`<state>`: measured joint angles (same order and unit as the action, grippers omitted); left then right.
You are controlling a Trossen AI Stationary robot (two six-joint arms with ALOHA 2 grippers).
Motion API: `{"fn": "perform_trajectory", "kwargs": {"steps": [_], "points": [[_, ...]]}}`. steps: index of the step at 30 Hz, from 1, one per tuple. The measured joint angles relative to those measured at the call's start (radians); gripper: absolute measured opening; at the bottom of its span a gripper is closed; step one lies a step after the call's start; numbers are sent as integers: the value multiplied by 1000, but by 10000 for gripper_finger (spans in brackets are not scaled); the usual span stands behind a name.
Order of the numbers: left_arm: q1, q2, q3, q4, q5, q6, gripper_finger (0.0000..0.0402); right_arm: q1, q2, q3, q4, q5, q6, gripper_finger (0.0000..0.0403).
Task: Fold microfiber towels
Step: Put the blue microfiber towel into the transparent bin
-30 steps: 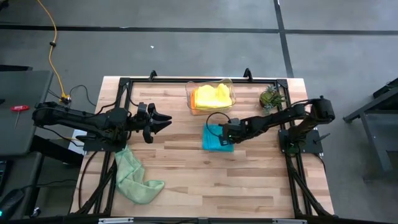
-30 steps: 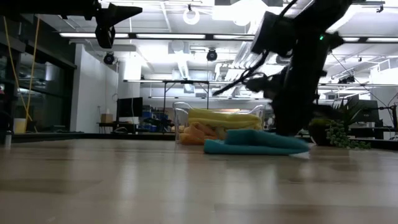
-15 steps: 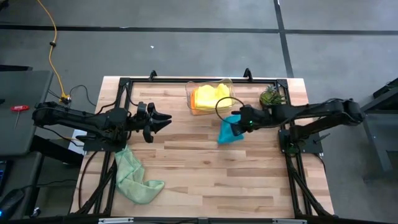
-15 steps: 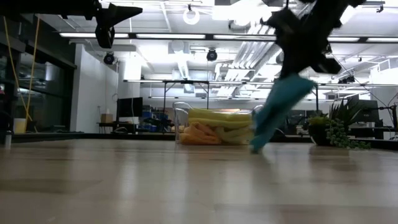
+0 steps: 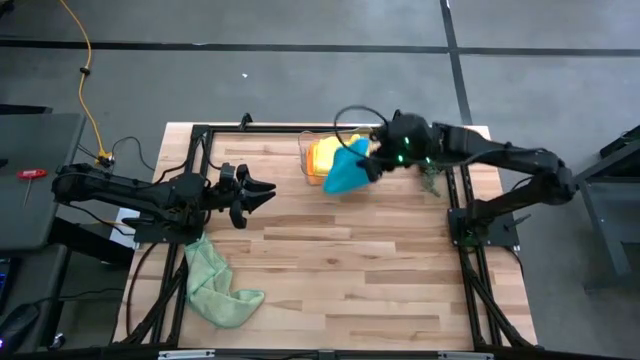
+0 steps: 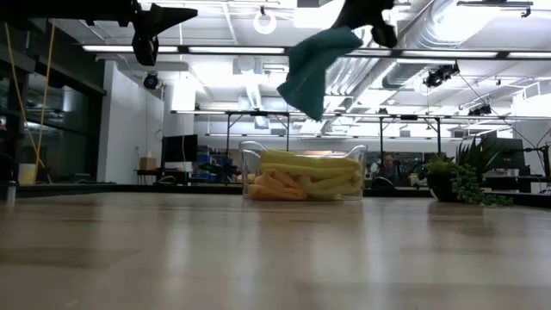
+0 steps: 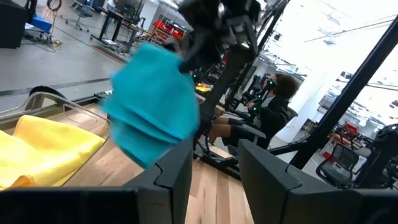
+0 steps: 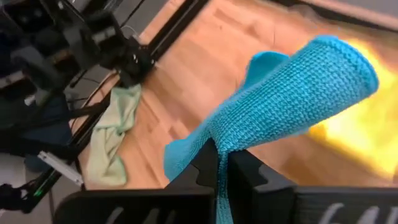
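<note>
Right gripper [image 5: 378, 160] clamped on teal towel [image 5: 347, 172], folded bundle lifted clear off table [image 5: 340, 270], hanging above near edge of clear bin [image 5: 307, 143]. Bin holds yellow towels [image 5: 340, 150] plus orange towel [image 6: 274, 185] at bottom. Light green towel [image 5: 215, 285] crumpled at table's near left corner. Left gripper [image 5: 262, 191] hovers over left side of table, fingers apart, nothing held. Small potted plant [image 6: 461, 179] beside bin at far right.

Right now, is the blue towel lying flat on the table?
No, the right tool holds the blue towel up in the air above the bin.
</note>
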<state>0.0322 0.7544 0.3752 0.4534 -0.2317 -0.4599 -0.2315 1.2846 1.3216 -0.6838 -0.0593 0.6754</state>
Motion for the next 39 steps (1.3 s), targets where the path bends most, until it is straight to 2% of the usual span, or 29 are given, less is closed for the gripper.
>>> {"fn": "perform_trajectory", "kwargs": {"steps": [6, 11, 15, 19, 22, 26, 31, 35, 39], "points": [[0, 0, 0, 0, 0, 0, 118, -145, 159, 131, 8, -105, -144, 0], [0, 0, 0, 0, 1, 0, 118, -231, 321, 226, 79, -171, -201, 0], [0, 0, 0, -1, 3, 0, 118, -273, 416, 308, 157, -220, -228, 0], [0, 0, 0, -8, 3, 0, 118, -282, 445, 338, 169, -244, -270, 0], [0, 0, 0, -12, 2, 0, 118, -281, 447, 287, 112, -224, -291, 0], [0, 0, 0, -12, -12, 0, 118, -281, 449, 125, 141, -189, -233, 0], [0, 0, 0, -12, -18, 0, 118, -299, 449, -42, 161, -58, -203, 0], [0, 0, 0, -11, -29, 0, 118, -334, 449, -61, 175, -47, -204, 0], [0, 0, 0, -8, -50, 0, 118, -349, 449, -1, 172, -47, -234, 0]]}}
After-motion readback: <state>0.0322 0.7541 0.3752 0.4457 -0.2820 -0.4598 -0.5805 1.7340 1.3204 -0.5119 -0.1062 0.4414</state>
